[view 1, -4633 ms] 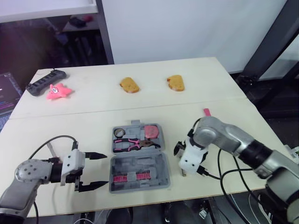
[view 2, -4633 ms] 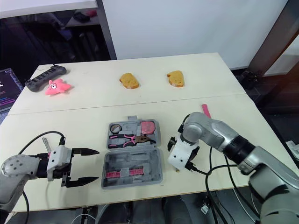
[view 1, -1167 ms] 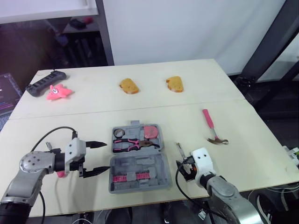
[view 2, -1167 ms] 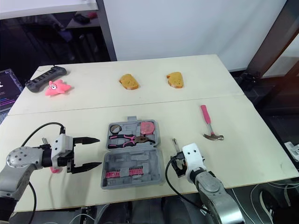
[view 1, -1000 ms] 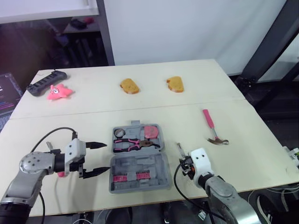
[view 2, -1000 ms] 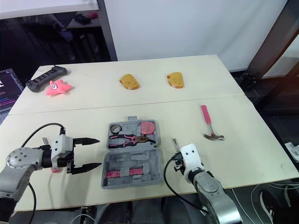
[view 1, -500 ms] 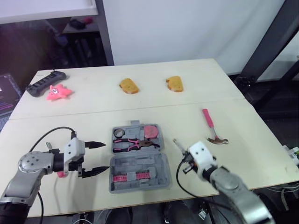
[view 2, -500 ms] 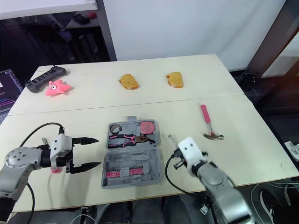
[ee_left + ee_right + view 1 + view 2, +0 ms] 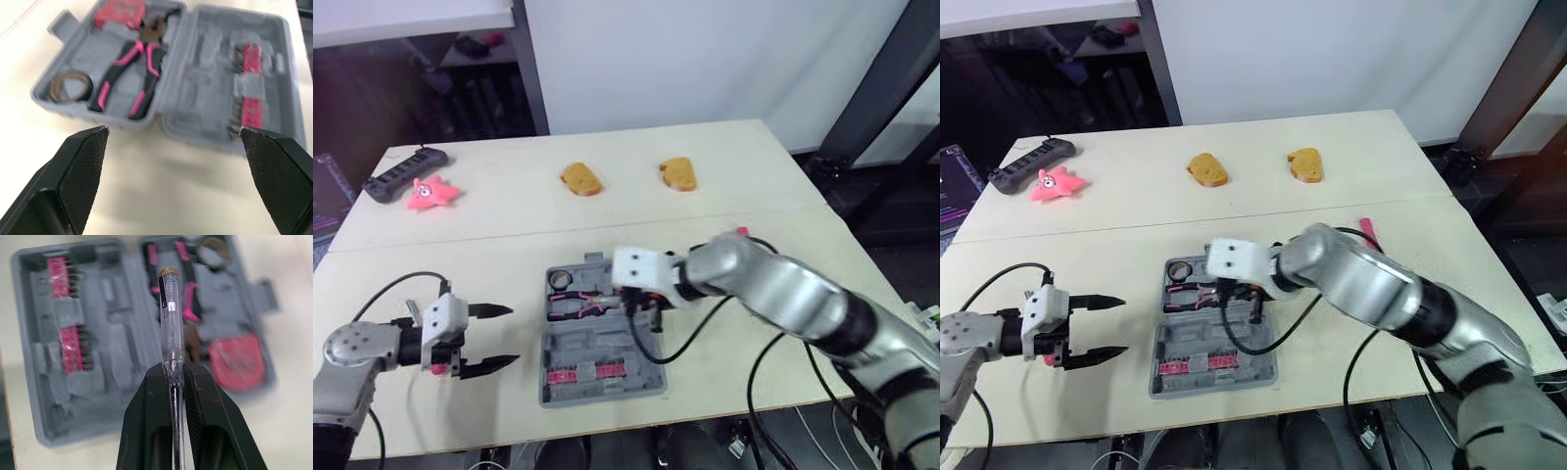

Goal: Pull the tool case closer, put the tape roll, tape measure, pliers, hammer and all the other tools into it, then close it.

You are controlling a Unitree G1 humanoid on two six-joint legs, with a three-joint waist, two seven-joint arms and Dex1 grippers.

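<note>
Tool case (image 9: 1214, 345): grey, lying open near the front edge of your table (image 9: 509, 230).
Contents: pliers (image 9: 132, 73), tape roll (image 9: 71, 87), tape measure (image 9: 120, 9), pink bit rows (image 9: 249, 83).
Your right gripper (image 9: 171, 368): fingers clamped on a clear-handled tester screwdriver (image 9: 169, 313), above the case.
Your left gripper (image 9: 512, 335): fingers wide apart, just beside the case.
Hammer (image 9: 741, 232): on the table, pink handle end showing behind your right arm.

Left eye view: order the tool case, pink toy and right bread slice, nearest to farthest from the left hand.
1. Tool case, beside the left hand.
2. Pink toy, far back left.
3. Right bread slice, far back, right.
</note>
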